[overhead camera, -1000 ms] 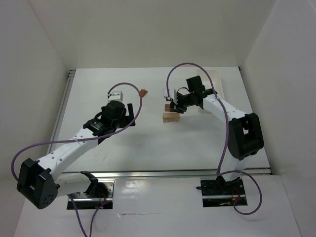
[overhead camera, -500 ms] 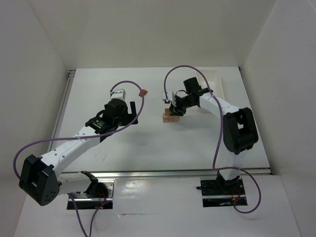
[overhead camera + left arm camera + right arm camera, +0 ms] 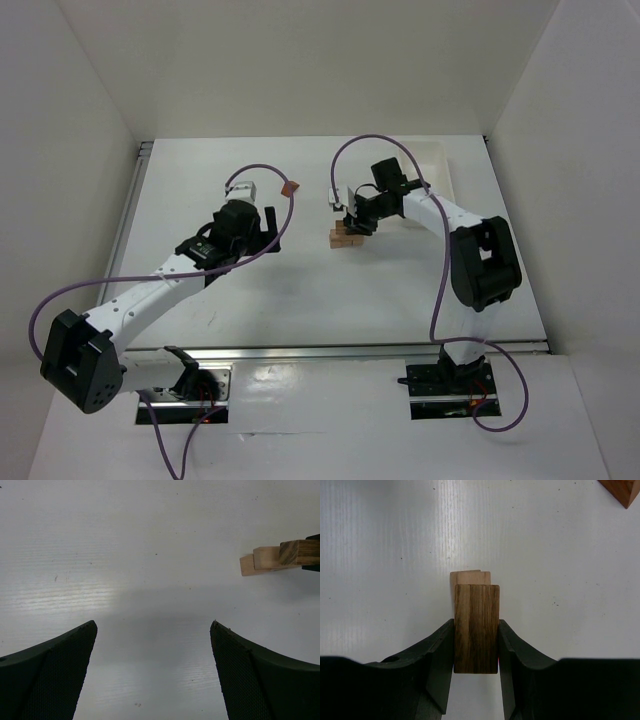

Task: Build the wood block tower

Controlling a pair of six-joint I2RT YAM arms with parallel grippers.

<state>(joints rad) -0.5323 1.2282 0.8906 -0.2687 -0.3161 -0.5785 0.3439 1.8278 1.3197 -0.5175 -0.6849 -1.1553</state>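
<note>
Block: dark grained rectangular wood, clamped in right jaws | left jaws apart

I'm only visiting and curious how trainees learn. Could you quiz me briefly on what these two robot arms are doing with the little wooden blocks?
1. True or false: the left gripper is holding a block.
2. What does the right gripper clamp? A) a dark brown wooden block B) a metal spoon C) nothing
3. In the overhead view, the loose reddish-brown wooden block lies to which side of the small stack of light-tan wooden blocks?
Key: 1 false; 2 A; 3 left.
</note>
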